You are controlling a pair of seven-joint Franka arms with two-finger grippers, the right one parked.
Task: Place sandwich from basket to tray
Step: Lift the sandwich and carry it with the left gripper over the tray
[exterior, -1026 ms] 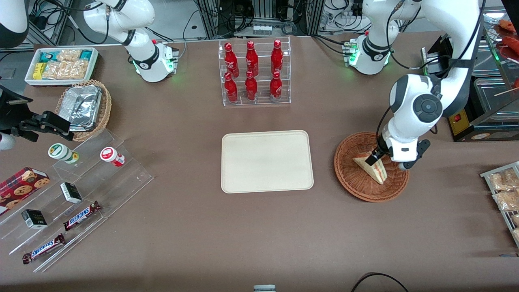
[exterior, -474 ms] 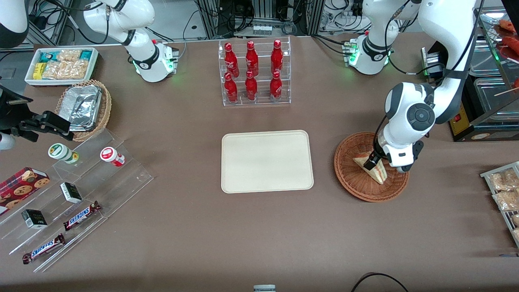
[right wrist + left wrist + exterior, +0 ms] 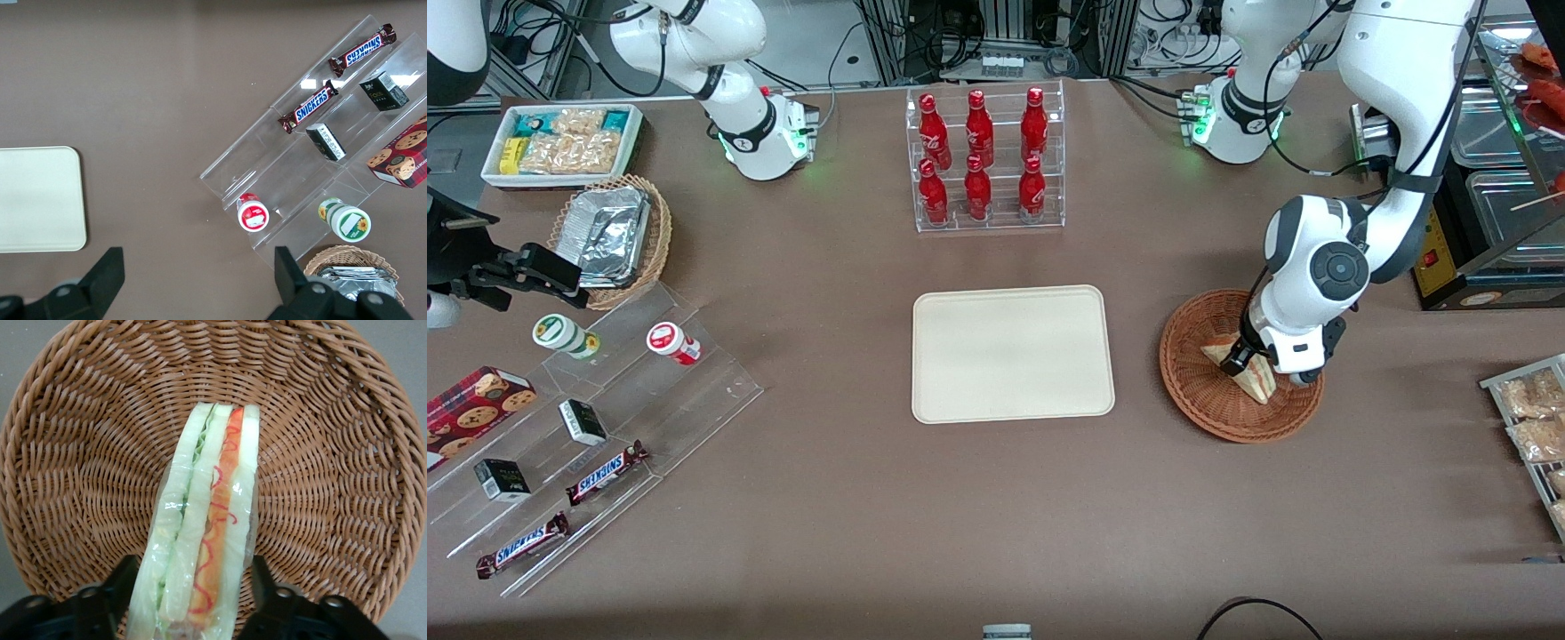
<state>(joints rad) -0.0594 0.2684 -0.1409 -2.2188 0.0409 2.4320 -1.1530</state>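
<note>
Tray (image 3: pixel 1013 353) lies flat at mid-table, nearer the front camera than the rack of red bottles (image 3: pixel 983 158). Basket (image 3: pixel 1238 365) sits beside the tray, toward the working arm's end of the table, apart from it. Sandwich (image 3: pixel 1255 379) rests inside the basket, wrapped in clear film, its cut edge up. Gripper (image 3: pixel 1242 360) is lowered into the basket; jaws stand apart, one finger (image 3: pixel 113 597) on each side of the sandwich, close against the wrap.
</note>
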